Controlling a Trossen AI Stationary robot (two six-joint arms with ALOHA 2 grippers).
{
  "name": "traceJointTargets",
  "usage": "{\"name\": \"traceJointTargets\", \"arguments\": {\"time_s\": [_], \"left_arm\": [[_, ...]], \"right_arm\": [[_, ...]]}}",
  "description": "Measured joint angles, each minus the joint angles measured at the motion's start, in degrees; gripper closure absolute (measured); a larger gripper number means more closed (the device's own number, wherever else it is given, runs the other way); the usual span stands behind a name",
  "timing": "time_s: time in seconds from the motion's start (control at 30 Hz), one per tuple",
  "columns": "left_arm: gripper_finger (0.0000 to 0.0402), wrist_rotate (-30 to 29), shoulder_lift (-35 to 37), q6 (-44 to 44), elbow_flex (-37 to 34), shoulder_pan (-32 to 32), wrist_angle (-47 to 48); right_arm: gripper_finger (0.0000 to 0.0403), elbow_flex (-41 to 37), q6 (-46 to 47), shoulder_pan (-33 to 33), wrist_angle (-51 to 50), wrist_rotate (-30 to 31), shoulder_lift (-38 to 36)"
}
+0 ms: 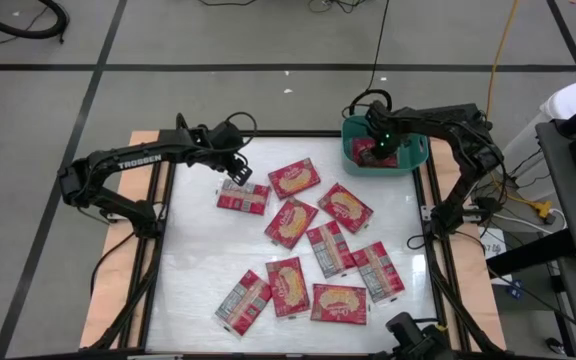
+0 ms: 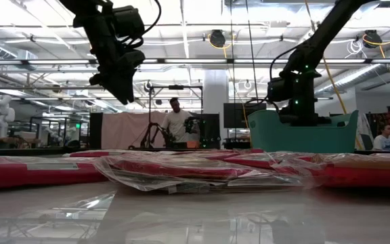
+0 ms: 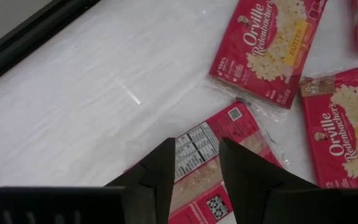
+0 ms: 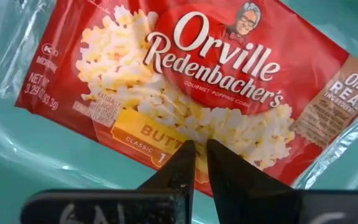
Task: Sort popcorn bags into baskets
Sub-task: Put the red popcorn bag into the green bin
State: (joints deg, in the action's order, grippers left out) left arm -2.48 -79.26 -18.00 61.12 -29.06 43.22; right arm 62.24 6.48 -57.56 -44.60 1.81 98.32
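Step in hand: the right arm is at the drop-off, and the left arm is lining up a pick.
Right gripper (image 1: 376,148): inside the teal basket (image 1: 415,165) at the desk's far right corner. Its fingers (image 4: 174,168) stand a narrow gap apart, closed on a front-up bag (image 4: 191,93) that appears to lie on the basket floor. I judge the bag pinched, not released, though the wrist view leaves a little doubt.
Left gripper (image 1: 230,168): hovering above the desk near its far left side, fingers (image 3: 160,174) parted with a clear gap and nothing between them. Right beneath it lies a back-up bag (image 3: 219,134), its label panel facing up.
Bags on the desk (image 1: 198,250): nine remain, spread in a loose cluster from the middle toward the near edge, some overlapping at their edges; most show the front, four show the back. The low view shows them lying flat in crinkled clear wrap.
Progress: early by my reading, with one bag in the basket.
Next move, right: release the bag, lift straight up clear of the rim, then reach for the nearest bag.
Next move, left: descend squarely over the back-up bag and close across its narrow side; the slick wrap may slip.
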Motion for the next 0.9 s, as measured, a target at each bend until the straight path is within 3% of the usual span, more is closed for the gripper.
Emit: {"name": "traceJointTargets", "arguments": {"time_s": [0.17, 0.43, 0.63, 0.9], "left_arm": [[0.0275, 0.0, 0.0, 0.1, 0.0, 0.0, 0.4], [0.0274, 0.0, -0.2, 2.3, -0.7, 0.0, -0.6], [0.0270, 3.1, -0.3, 1.4, -6.2, -0.2, -2.5], [0.0191, 6.5, -0.4, -2.3, -11.6, -0.2, -15.2]], "right_arm": [[0.0370, 0.0, 0.0, -0.2, -1.2, -2.0, -2.4], [0.0369, 0.0, 2.1, 2.5, 0.3, -5.0, -15.0], [0.0369, 0.0, 7.4, 6.9, 0.3, -5.2, -24.2], [0.0369, 0.0, 12.0, 13.3, 3.4, -13.8, -31.6]]}}
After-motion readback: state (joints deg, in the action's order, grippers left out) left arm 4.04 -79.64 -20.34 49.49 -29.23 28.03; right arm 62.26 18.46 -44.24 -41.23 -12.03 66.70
